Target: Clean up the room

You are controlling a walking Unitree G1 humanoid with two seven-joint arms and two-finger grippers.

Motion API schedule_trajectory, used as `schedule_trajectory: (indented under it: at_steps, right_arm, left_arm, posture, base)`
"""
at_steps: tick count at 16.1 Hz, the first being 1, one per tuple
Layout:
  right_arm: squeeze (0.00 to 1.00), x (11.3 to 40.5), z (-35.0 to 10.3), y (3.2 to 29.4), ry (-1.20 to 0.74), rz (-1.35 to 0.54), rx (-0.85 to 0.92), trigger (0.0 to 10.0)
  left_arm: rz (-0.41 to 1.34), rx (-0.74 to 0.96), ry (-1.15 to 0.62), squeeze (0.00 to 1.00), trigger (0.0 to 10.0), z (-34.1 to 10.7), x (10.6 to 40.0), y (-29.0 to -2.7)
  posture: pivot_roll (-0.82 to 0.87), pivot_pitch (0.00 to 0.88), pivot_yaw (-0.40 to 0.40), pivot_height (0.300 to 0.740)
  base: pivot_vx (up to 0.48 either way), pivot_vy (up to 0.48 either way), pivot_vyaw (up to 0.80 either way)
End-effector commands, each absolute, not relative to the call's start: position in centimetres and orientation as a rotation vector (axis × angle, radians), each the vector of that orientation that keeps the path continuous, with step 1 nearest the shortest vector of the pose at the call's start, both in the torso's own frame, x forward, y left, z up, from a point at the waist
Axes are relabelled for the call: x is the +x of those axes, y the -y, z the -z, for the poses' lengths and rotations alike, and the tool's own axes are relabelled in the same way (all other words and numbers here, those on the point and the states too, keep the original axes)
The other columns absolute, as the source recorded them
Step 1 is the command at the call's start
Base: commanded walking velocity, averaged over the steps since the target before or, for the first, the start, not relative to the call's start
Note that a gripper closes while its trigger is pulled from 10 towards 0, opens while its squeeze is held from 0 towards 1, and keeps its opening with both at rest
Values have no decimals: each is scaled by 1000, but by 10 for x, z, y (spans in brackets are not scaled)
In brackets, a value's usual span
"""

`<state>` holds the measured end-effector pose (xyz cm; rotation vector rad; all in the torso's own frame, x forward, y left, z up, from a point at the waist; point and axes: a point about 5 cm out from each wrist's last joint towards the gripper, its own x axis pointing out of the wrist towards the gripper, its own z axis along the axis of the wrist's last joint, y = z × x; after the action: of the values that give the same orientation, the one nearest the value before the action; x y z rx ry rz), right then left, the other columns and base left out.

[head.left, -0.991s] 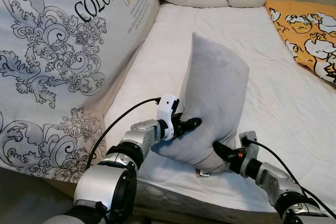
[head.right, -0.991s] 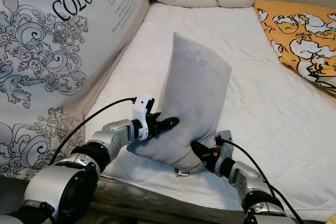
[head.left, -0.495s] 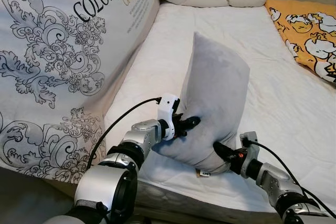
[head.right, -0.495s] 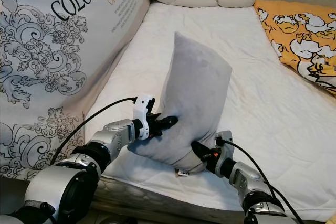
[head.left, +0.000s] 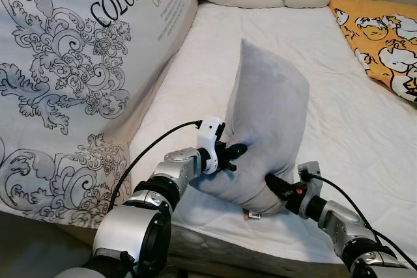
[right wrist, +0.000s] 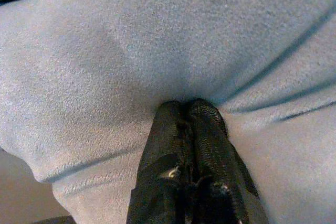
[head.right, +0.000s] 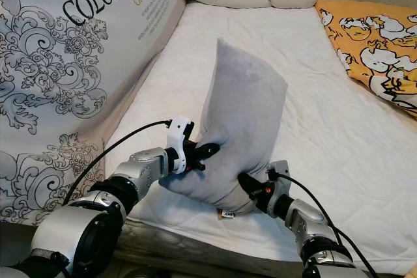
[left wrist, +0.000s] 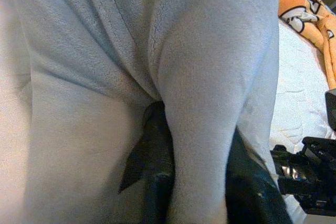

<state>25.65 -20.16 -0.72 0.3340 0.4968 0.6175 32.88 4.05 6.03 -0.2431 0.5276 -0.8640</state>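
On the white bed (head.left: 339, 89), the grey pillow (head.left: 270, 128) stays upright and almost unmoved; left gripper (head.left: 234, 154) and right gripper (head.left: 272, 182) keep their jaws pinching its lower corners, so the lift hasn't begun.

Plush grey pillow (head.left: 268, 128) upright on its narrow end near the white mattress (head.left: 352, 109) edge; seemingly leaning slightly

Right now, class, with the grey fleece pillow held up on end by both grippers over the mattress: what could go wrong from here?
1. The left gripper and right gripper pinch only folds low on the grey fleece pillow, so the fabric might slip free.
2. The pillow stands tall above both grips; it may tip over.
3. It is near the edge of the white mattress and could fall off.
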Motion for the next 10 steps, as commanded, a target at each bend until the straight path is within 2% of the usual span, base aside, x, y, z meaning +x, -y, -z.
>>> schedule_trajectory:
  at_steps: [1,2,5,8,10]
  right_arm:
    - [0,263,2,194,-472,-636,304,10000]
    - [0,287,-27,176,-350,-691,273,10000]
    - [0,307,-66,163,-188,-733,275,10000]
    - [0,312,-77,162,-136,-711,288,10000]
    - [0,316,-94,165,-76,-614,288,10000]
  left_arm:
    - [895,-243,-566,0,0,-55,323,-33]
    - [881,-249,-525,0,0,-63,329,-35]
    - [812,-152,-361,0,0,-95,354,-49]
    - [786,-130,-283,0,0,-114,366,-58]
    - [769,21,-176,0,0,-133,376,-73]
  posture:
    - [-128,0,57,740]
    - [-125,0,60,740]
    - [-108,0,65,740]
    - [-98,0,64,740]
    - [-85,0,69,740]
  base:
    - [0,0,0]
    - [0,0,0]
    - [0,0,0]
    - [0,0,0]
    - [0,0,0]
